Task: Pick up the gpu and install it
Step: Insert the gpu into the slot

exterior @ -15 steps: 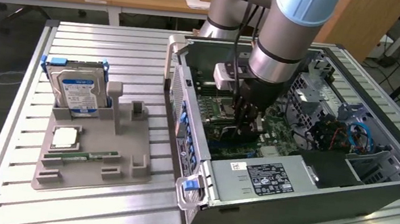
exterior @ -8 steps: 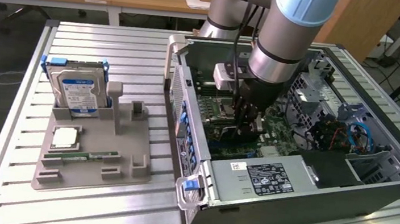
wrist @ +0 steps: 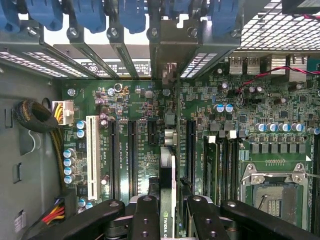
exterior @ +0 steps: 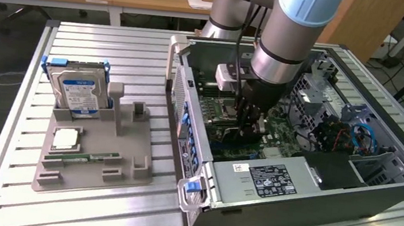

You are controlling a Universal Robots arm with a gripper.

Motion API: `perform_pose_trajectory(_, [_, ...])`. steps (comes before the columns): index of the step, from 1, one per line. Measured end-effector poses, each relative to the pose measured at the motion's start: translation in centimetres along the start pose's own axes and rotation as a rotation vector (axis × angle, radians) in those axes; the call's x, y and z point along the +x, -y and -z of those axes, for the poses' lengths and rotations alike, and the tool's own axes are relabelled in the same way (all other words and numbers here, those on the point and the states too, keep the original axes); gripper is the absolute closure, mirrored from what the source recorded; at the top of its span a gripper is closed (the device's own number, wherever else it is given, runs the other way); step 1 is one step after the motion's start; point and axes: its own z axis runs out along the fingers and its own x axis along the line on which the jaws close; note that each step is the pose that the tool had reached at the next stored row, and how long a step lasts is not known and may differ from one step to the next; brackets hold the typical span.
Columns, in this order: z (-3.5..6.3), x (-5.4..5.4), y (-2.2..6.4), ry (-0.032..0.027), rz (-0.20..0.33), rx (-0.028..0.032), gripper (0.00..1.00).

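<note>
In the wrist view my gripper is shut on the gpu, which I see edge-on: a thin green board with a black cooler face, standing upright between the two black fingers. The card runs over the green motherboard between long black expansion slots, and its far end reaches the rear bracket openings. Whether its edge sits in a slot is hidden. In the exterior view the gripper is low inside the open computer case, above the motherboard.
The grey power supply fills the case's near end, with drive cages and cables on the exterior view's right. A grey holder outside the case carries a blue-label hard drive, a processor chip and a memory stick. A CPU socket lies beside the slots.
</note>
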Motion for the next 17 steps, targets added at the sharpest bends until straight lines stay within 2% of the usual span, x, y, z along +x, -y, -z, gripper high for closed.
perform_pose_trajectory(2, [-0.08, -0.02, -0.02, 0.0021, -0.001, 0.0004, 0.73])
perform_pose_trajectory(3, [-0.06, -0.01, -0.02, 0.0012, -0.001, 0.0006, 0.73])
perform_pose_trajectory(6, [0.0, 0.0, 0.0, 0.0, 0.0, 0.0, 0.55])
perform_pose_trajectory(9, [0.0, 0.0, 0.0, 0.0, 0.0, 0.0, 0.49])
perform_pose_trajectory(10, [0.0, 0.0, 0.0, -0.0001, 0.0, 0.0, 0.43])
perform_pose_trajectory(17, [0.87, -0.02, -0.02, -0.0001, 0.0, 0.0, 0.43])
